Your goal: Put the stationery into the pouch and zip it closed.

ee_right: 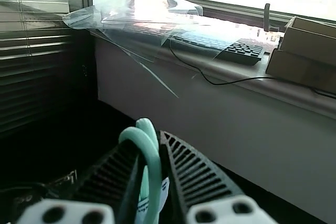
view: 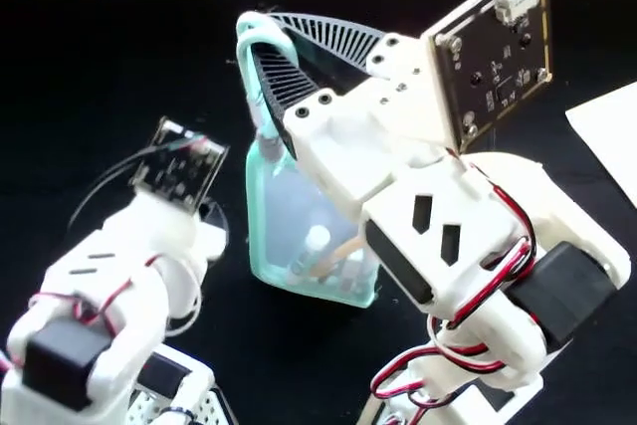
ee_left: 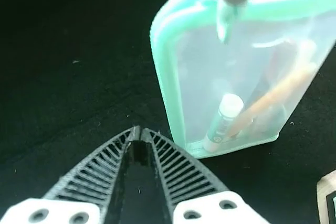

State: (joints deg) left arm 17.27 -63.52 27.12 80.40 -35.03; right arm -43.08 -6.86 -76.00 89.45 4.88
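Pouch stands upright mid-surface, between the arms. Left gripper, fingers together and empty, sits just beside it. Its wrist view makes out a glue stick and pencils inside. The right wrist view has the right gripper clamped on the pouch's loop.

See-through pouch with mint-green edging and loop on a black desk. Inside it are a white stick and a tan pencil. The left gripper and right gripper are black and ribbed.
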